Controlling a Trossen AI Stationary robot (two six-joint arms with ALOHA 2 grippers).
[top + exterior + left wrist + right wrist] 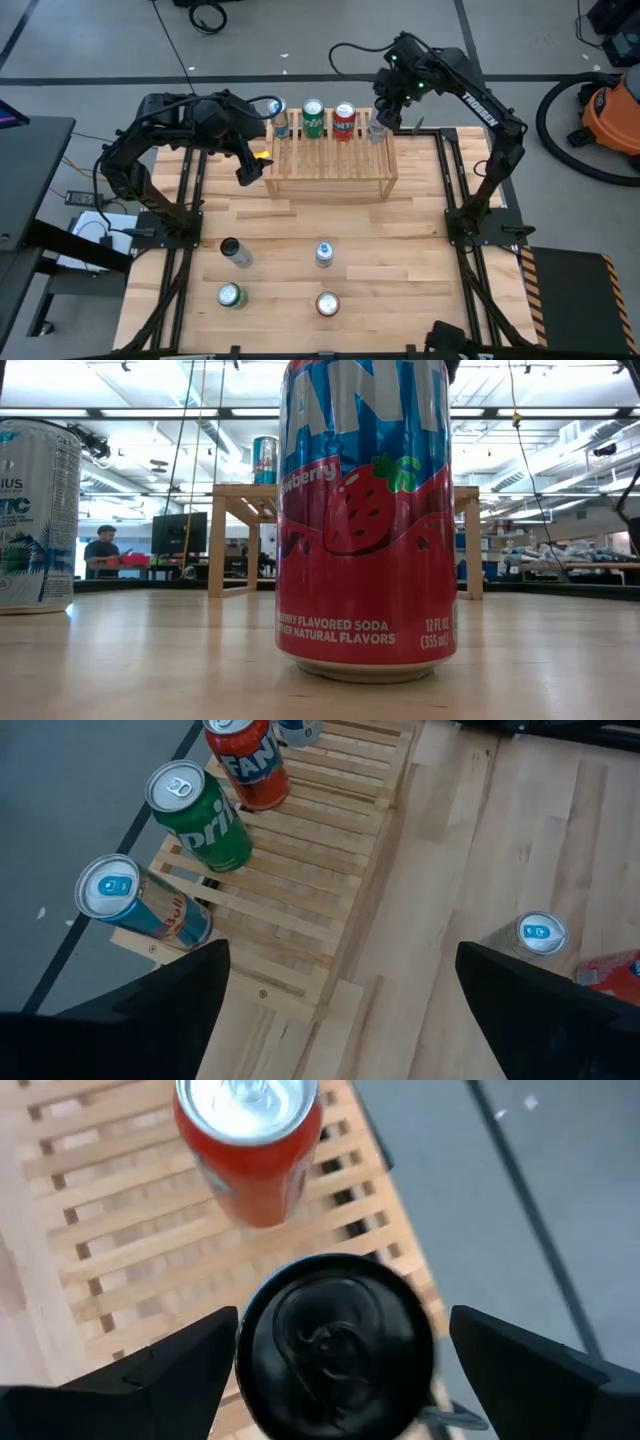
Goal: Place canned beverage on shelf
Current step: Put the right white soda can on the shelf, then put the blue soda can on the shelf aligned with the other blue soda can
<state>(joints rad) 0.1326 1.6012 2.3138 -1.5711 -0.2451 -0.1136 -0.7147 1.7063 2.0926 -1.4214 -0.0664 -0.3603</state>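
Observation:
The light wood shelf (330, 165) stands at the table's far middle. On its slatted top stand a blue-silver can (281, 118), a green can (313, 118) and a red can (344, 120). A dark-topped can (335, 1345) stands upright at the shelf's right end. My right gripper (380, 118) is above it, open, with a finger on either side of the can (343, 1330). My left gripper (247, 165) is open and empty by the shelf's left end (340, 1020). My right gripper comes at the dark-topped can from above, pointing down, one finger (190, 1370) beside its rim and the other finger (500, 1360) a narrow gap away. I cannot tell whether it touches. The can stands upright on the shelf slats (120, 1250).
On the near half of the table are a dark-topped can standing upright, a silver can (324, 254), a green can (231, 295) and a red strawberry soda can (327, 303), which fills the low view (365, 520). A white can (35, 515) is beside it.

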